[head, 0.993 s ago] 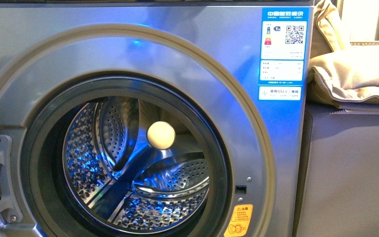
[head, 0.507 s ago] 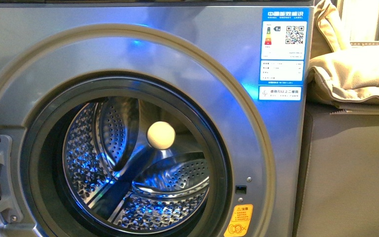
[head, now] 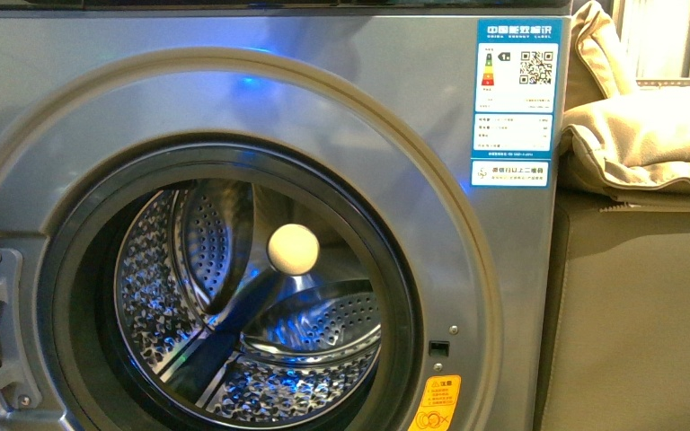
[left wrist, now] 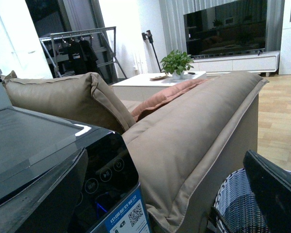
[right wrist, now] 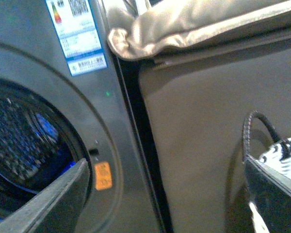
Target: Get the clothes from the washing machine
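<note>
Both grippers' jaws spread wide, holding nothing. Washer (head: 467, 269) porthole gapes: perforated steel drum (head: 252, 314), smooth cream hub cap inside.

Blue light glints inside the perforated drum (head: 252, 314) and streaks the silver washing machine (head: 260, 90) front, sharp in the front view. The right wrist view is dim and motion-blurred. The left wrist view is brighter, with the background clearly visible.
</note>
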